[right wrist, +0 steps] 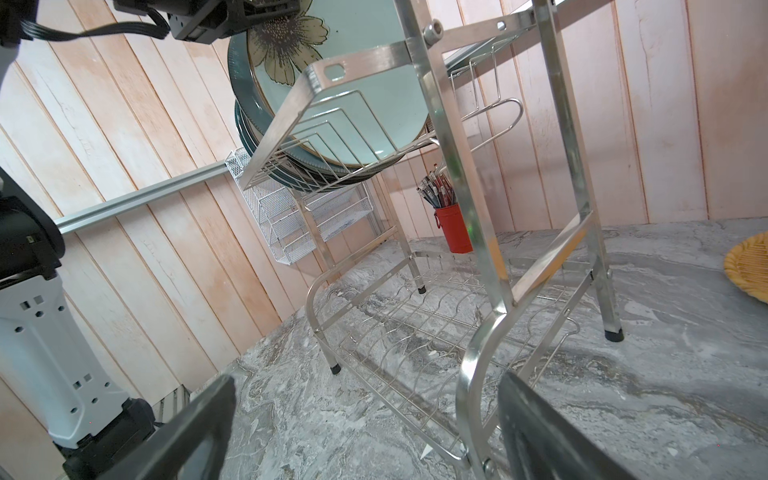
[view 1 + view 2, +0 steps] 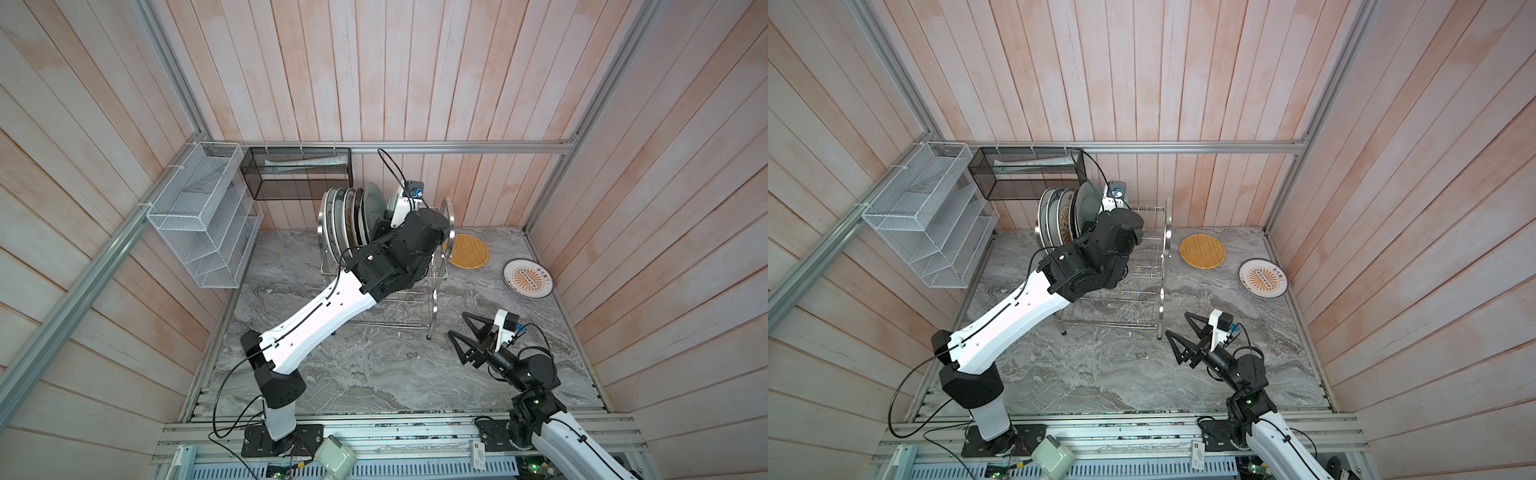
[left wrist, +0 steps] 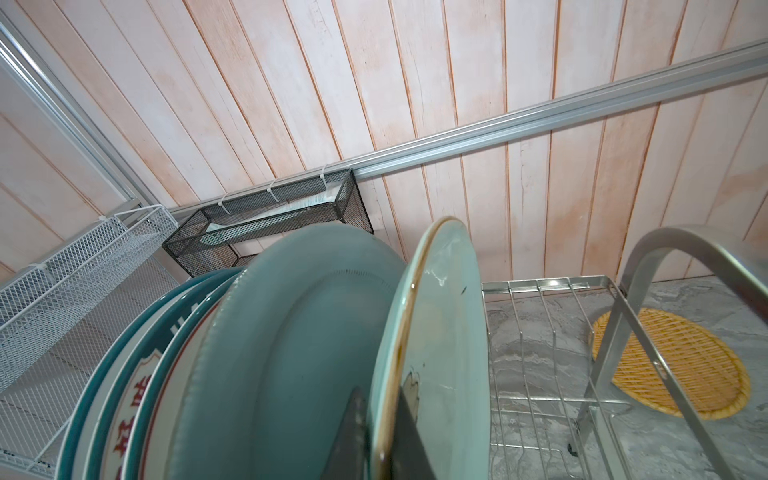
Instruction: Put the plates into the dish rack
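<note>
left gripper [image 3: 380, 440] clamps the rim of the pale green plate [image 3: 440, 332], standing on edge in the dish rack [image 3: 540, 286] upper tier beside the racked plates [image 2: 345, 220]. right gripper [image 2: 458, 325] hangs above the table [image 2: 374, 374], jaws wide, empty. orange lattice plate [image 2: 467, 251] and sunburst plate [image 2: 528, 278] lie flat right of the rack.

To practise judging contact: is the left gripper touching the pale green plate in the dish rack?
Touching. The left wrist view shows the left gripper pinching the pale green plate, a finger on each face.
</note>
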You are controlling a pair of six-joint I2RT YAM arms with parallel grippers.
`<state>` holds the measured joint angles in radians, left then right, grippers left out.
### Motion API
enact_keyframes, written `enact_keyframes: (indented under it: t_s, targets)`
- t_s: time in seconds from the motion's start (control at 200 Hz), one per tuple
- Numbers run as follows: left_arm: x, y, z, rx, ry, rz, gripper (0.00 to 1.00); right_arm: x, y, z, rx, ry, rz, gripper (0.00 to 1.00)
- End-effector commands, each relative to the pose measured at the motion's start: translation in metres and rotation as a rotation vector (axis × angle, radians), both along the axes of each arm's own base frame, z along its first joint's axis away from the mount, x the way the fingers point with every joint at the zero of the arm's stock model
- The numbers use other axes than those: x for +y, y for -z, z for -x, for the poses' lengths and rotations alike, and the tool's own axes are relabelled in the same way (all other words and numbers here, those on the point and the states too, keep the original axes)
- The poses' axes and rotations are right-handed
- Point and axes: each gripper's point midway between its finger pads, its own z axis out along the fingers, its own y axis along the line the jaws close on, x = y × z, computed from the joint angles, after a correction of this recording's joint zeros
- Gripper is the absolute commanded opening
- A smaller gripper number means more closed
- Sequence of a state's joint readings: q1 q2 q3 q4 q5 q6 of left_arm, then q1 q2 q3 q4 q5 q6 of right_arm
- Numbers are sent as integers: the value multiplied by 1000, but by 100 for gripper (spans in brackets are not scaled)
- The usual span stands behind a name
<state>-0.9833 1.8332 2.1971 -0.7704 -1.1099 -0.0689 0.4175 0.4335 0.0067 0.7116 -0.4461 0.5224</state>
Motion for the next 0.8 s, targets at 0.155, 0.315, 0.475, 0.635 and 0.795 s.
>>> enact_keyframes:
  t_s: [0.155, 0.315, 0.475, 0.635, 0.795]
  targets:
    - [-12, -29, 8, -66, 1, 91, 0, 0, 21, 2, 19, 1, 16, 98]
    - [-16, -37, 7, -80, -1, 75, 0, -1, 22, 2, 21, 3, 16, 98]
    - [-21, -44, 6, -98, -13, 66, 0, -1, 21, 2, 20, 3, 15, 98]
    - [-20, -55, 5, -126, -23, 78, 0, 0, 21, 2, 19, 1, 14, 98]
    - [-20, -57, 6, -137, -43, 60, 0, 0, 20, 2, 19, 1, 13, 98]
